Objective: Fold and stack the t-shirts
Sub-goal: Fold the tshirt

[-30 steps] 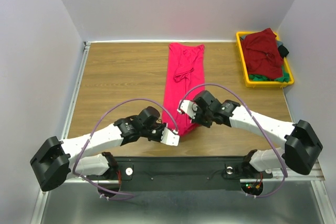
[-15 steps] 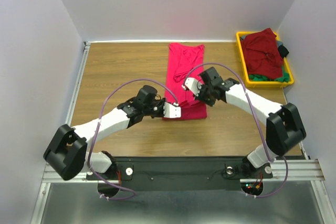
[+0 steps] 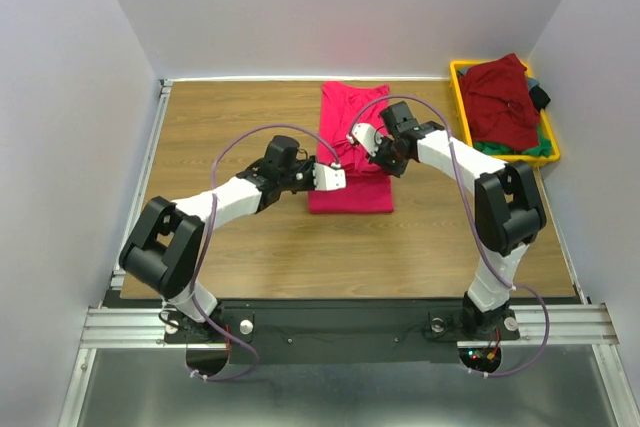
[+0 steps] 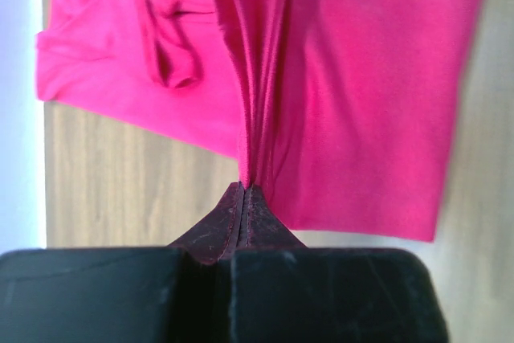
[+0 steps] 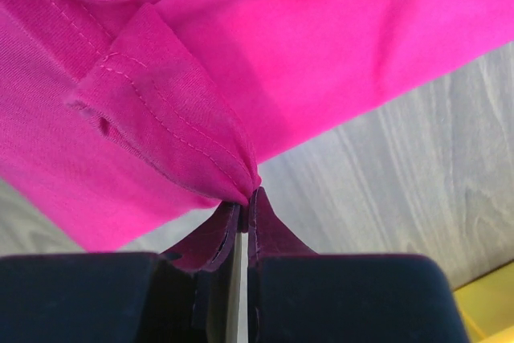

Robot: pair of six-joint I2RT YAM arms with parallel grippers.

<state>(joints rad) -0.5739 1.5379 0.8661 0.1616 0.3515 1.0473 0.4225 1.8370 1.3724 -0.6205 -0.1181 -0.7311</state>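
Top view, centre-rear of table: crimson t-shirt laid lengthwise front-to-back. Near end doubled over onto mid section as a squarish flap. Far end flat toward rear wall.

Over left part of flap: left gripper, clenched on crimson t-shirt. Per left wrist view: pads pressed together w/ no gap, thin raised ridge of cloth pinched at tips. Ridge lifted off surrounding fabric, running straight away from tips. Sleeve fold just left of ridge. Bare wood below and at far right.

Approx. mid-shirt, toward right edge: right gripper, likewise clamped on crimson t-shirt. Per right wrist view: stitched hem corner caught at very ends of fingers. Narrow slit of light lower down between pads, tips closed on fabric. Wood grain at right of frame, yellow corner at bottom right.

Both grippers near each other over same garment, not touching.

Rear-right corner of table: yellow bin, beside right wall, well apart from crimson t-shirt. On top inside: maroon t-shirt, crumpled, heaped above rim. Beneath it: green cloth showing at near edge, dark cloth at far-right edge. Garment type of green & dark items: cannot tell.
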